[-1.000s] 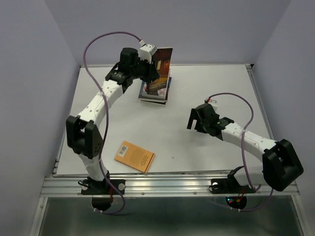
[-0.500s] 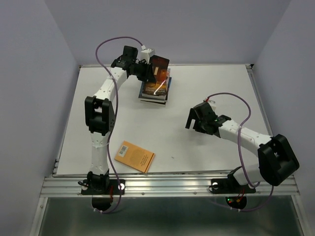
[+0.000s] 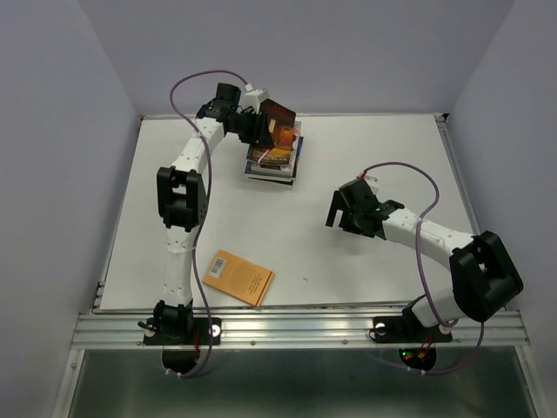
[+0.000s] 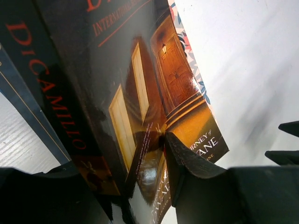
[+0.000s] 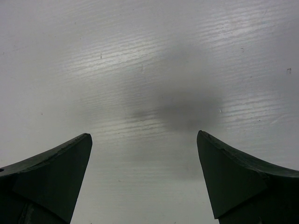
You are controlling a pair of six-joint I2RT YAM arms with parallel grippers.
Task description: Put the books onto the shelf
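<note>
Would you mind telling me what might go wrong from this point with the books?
1. The dark book at the left hand leans tilted over the stack; released like this, it may slide off or skew it.
2. The orange book lies alone near the front edge of the table; an arm swinging back might push it off.

A robotics lab test cell is showing here. Two white-and-black robot arms, the left arm (image 3: 184, 174) and the right arm (image 3: 426, 237), are standing bolted to an aluminium rail (image 3: 296, 329) at 6 o'clock of a plain white desk (image 3: 374, 157). Purple cables (image 3: 196, 77) are looping off them. Blank lavender walls (image 3: 52, 131) are boxing the desk in at 9, 12 and 3 o'clock. A few books (image 3: 277, 167) are lying on it.
</note>
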